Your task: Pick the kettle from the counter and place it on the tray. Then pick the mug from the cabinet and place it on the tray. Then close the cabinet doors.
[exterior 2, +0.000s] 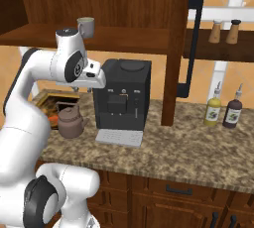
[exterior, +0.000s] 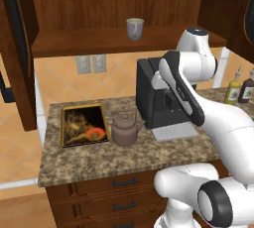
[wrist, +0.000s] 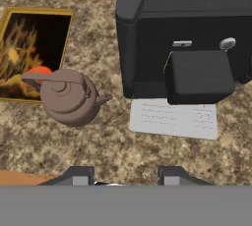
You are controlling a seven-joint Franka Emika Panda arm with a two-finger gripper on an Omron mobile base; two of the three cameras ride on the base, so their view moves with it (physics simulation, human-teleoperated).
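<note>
my gripper point(wrist: 123, 175): 2 fingertips apart, nothing between them, above the counter's point(exterior: 99, 160) front edge | kettle point(exterior: 124, 129): upright mid-counter, touching the tray's point(exterior: 63, 123) right rim | mug point(exterior: 134, 28): on the cabinet point(exterior: 99, 4) shelf

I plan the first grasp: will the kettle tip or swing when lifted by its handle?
The kettle looks squat and broad-based, so it probably stands stable when nudged. Its thin arched handle may let it swing or slip. Its metal-looking body seems rigid and likely rather heavy for its size.
</note>
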